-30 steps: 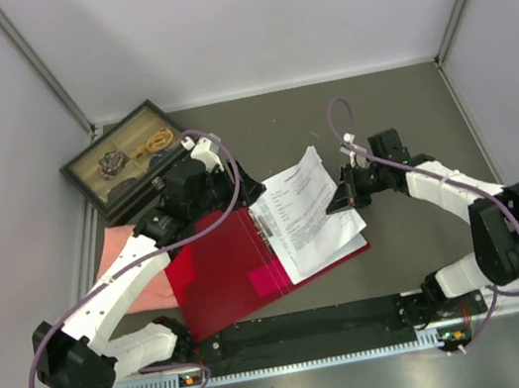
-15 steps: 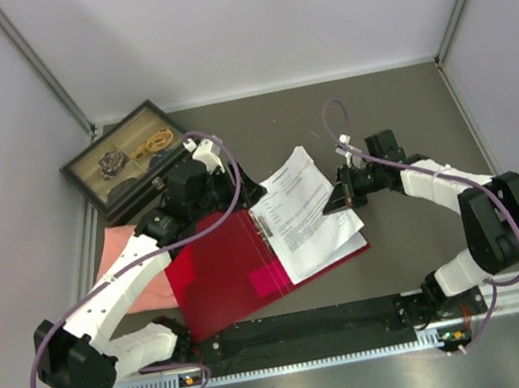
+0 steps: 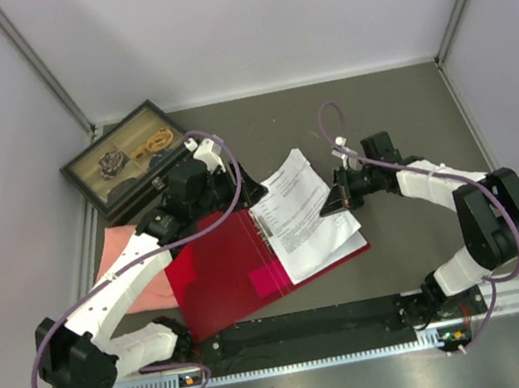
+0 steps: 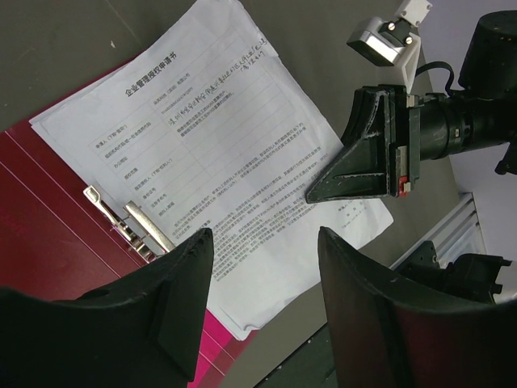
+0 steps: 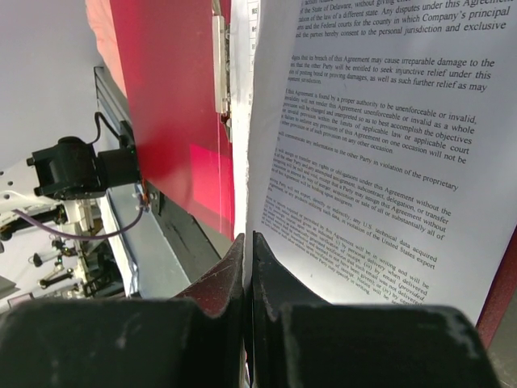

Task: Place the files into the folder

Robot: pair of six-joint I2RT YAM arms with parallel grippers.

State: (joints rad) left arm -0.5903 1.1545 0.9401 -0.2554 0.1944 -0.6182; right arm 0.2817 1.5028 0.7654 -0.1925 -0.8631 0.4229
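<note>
The red folder [image 3: 223, 271] lies open on the table, its metal clip [image 4: 129, 226] along the spine. The files [image 3: 298, 212], white printed sheets, rest on the folder's right half and stick out past its far edge. My right gripper [image 3: 328, 206] is shut on the files' right edge; in the right wrist view the sheet [image 5: 363, 145] runs straight into the closed jaws [image 5: 249, 238], with the folder [image 5: 170, 97] to the left. My left gripper [image 4: 265, 234] hovers open above the files [image 4: 218, 145], holding nothing. In the top view it [image 3: 251, 191] sits over the folder's far edge.
A black compartment box [image 3: 127, 157] with small items stands at the back left. A salmon-pink cloth [image 3: 126, 263] lies left of the folder, under the left arm. A black rail [image 3: 313, 325] runs along the near edge. Grey walls close the sides.
My right gripper has slid a little to the left with the files' edge in it, and the sheets have shifted left over the folder. The left arm has stayed put.
</note>
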